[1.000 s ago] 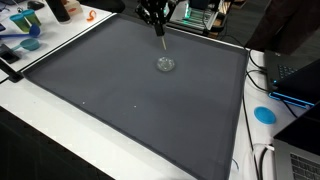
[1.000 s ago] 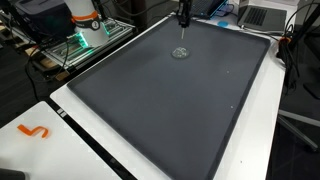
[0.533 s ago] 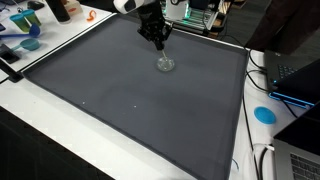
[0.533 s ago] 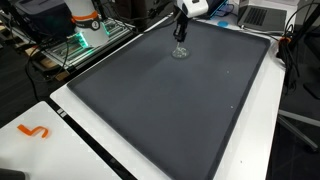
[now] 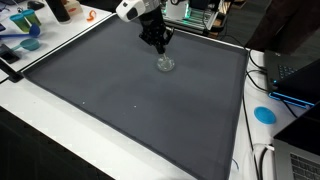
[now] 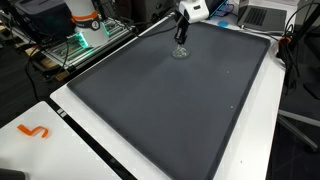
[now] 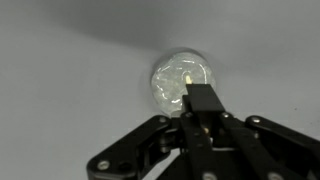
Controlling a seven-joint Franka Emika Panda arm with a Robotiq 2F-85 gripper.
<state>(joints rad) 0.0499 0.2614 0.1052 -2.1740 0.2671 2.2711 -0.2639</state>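
— Where do we see the clear round dish [image 5: 166,64] [image 6: 181,52] [image 7: 178,78]?
— On the grey mat [image 5: 130,105] [image 6: 170,110], near one edge of it, right beneath our gripper [image 5: 160,47] [image 6: 181,41] [image 7: 197,95].
— And the fingers [image 7: 205,112]?
— We see them pressed together, a thin pale stick between them. They do not touch the dish.

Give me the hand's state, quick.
Hand: closed, a thin pale stick in it, over the clear round glass piece on the dark mat.

White rounded arm [image 5: 128,9]; black tool [image 5: 159,45] with hinged linkage bars, matte fingers [image 7: 205,105].
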